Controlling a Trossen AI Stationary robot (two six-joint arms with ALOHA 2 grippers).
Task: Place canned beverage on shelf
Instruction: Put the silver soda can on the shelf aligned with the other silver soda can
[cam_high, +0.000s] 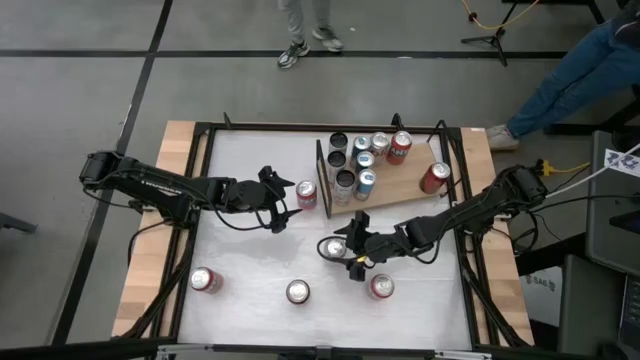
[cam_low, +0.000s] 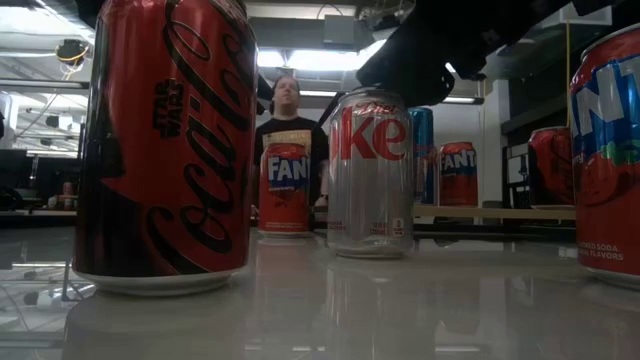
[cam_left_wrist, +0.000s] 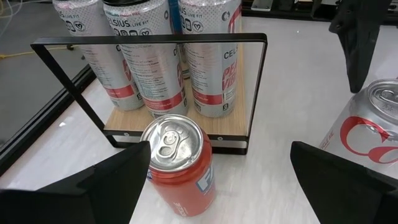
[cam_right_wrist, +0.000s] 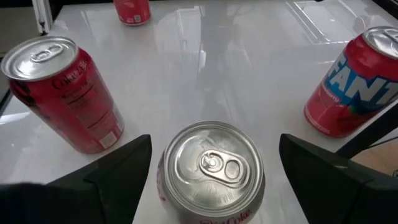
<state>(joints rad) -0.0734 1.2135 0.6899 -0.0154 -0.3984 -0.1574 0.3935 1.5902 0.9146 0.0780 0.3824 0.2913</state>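
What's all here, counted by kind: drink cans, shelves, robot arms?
Cans on the shelf: 9
Cans on the white table: 5
Shelf: 1
Robot arms: 2
Total: 17

Silver Diet Coke can upright nr wooden shelf, w/ cans.

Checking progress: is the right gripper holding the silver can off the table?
No, the right gripper is open around the silver can, which stands on the table.
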